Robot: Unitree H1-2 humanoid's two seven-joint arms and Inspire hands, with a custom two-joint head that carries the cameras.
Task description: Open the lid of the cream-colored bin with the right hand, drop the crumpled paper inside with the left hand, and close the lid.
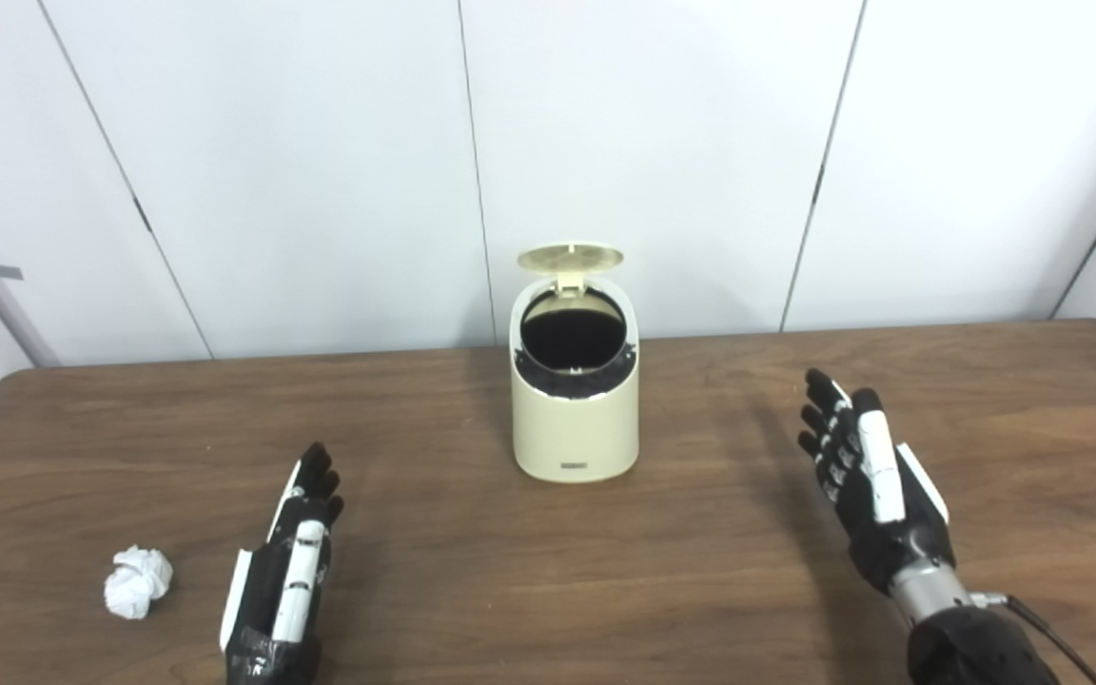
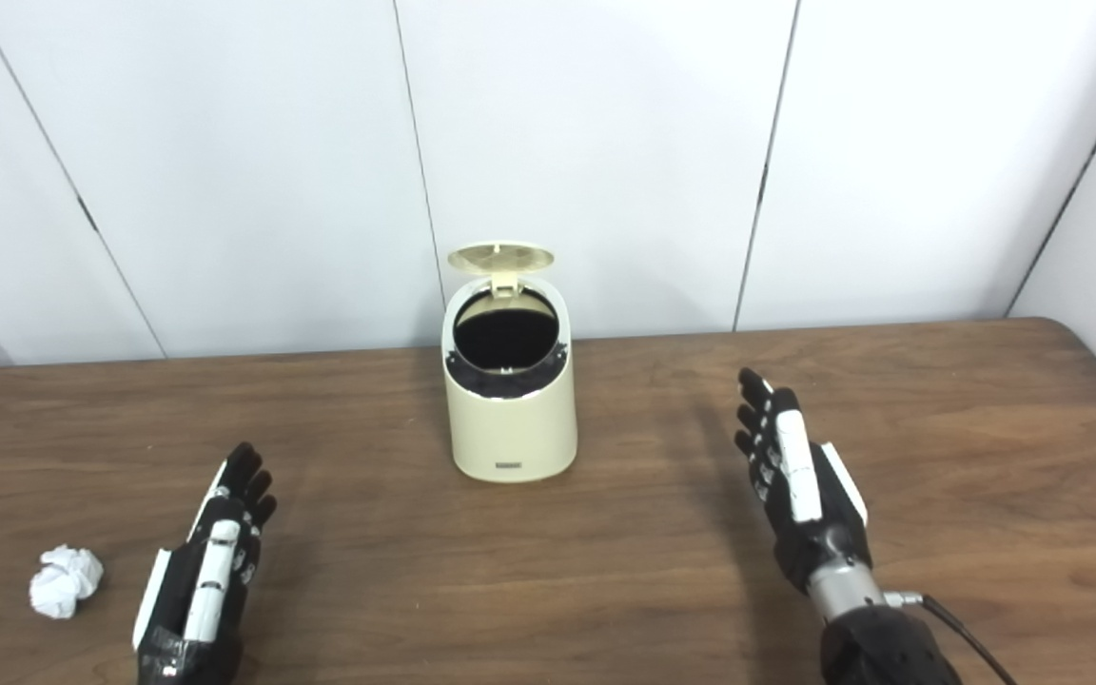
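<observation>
White crumpled paper (image 1: pixel 137 582) on wood table (image 1: pixel 700 590), near-left corner, not yet picked; cream bin (image 1: pixel 575 400) mid-table with lid (image 1: pixel 570 257) already up.
Paper sits just left of the left hand (image 1: pixel 289 563), apart from it, no contact; that hand is empty, fingers extended and spread, held well above the table. Bin stands farther back and right of the paper, dark opening facing the near side. Right hand (image 1: pixel 867 476) is right of the bin, well clear, empty with fingers apart. Risks, as judgement: light paper ball could skid or roll away under a sideways finger sweep; loose grasp may drop it short of the opening; an arm brushing the upright lid could knock it shut or tip the light bin.
</observation>
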